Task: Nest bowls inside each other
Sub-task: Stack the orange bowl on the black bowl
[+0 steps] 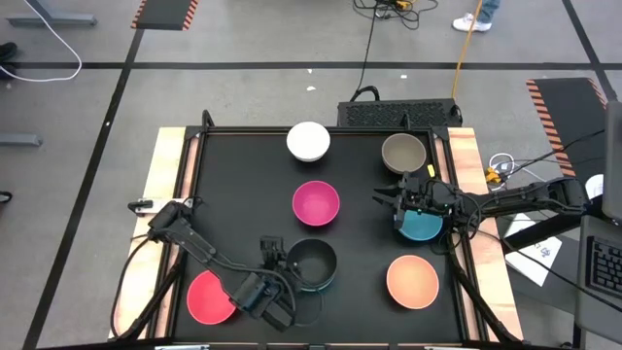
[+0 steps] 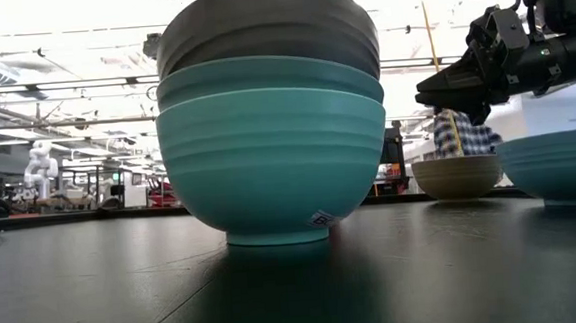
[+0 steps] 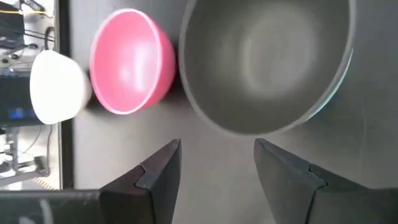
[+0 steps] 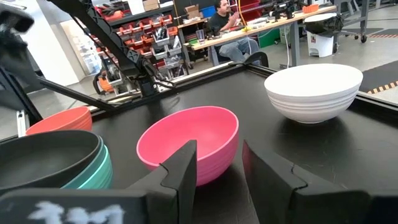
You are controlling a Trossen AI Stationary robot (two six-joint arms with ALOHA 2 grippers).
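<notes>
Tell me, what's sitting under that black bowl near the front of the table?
The black bowl is nested in a stack: below it show the rims of two turquoise bowls, the lower one resting on the table. Whether anything else lies inside the stack is covered.

No text, brand or number can be read anywhere. A small sticker (image 2: 321, 220) sits low on the turquoise bowl (image 2: 273, 157) in the low view, but its print is too small to make out. A white smear of marks (image 4: 69, 213) on the right gripper's body in its wrist view is blurred beyond reading.
</notes>
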